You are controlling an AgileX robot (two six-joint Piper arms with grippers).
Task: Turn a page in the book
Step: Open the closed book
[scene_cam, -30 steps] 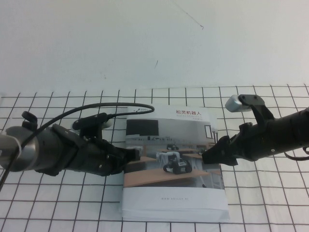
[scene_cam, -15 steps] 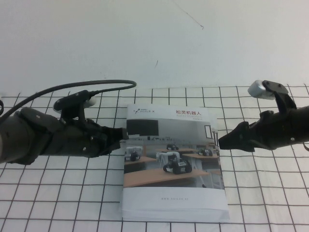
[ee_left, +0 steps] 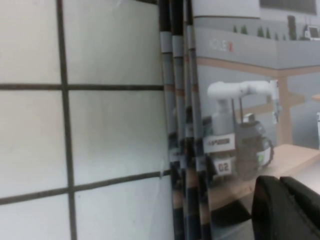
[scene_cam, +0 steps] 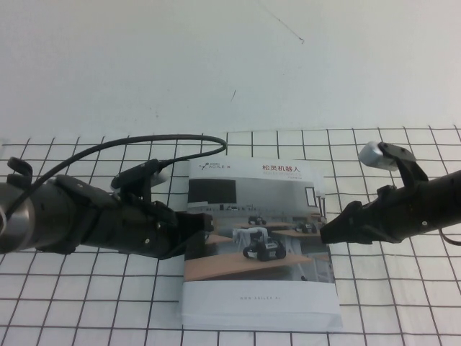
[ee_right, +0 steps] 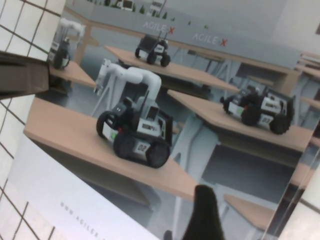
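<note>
Gridded table (scene_cam: 403, 317) holds the book (scene_cam: 259, 245) between left gripper (scene_cam: 204, 225), state unclear, and open right gripper (scene_cam: 328, 232)

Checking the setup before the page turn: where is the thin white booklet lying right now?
In the high view, the thin white booklet lies closed, centred on the gridded table, between the left hand and right hand.

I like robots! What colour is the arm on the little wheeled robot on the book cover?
White, clearest in the right wrist view.

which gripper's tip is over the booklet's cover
The left gripper: its tip overlaps the thin white softcover booklet's left edge. The right gripper sits at the right edge.
</note>
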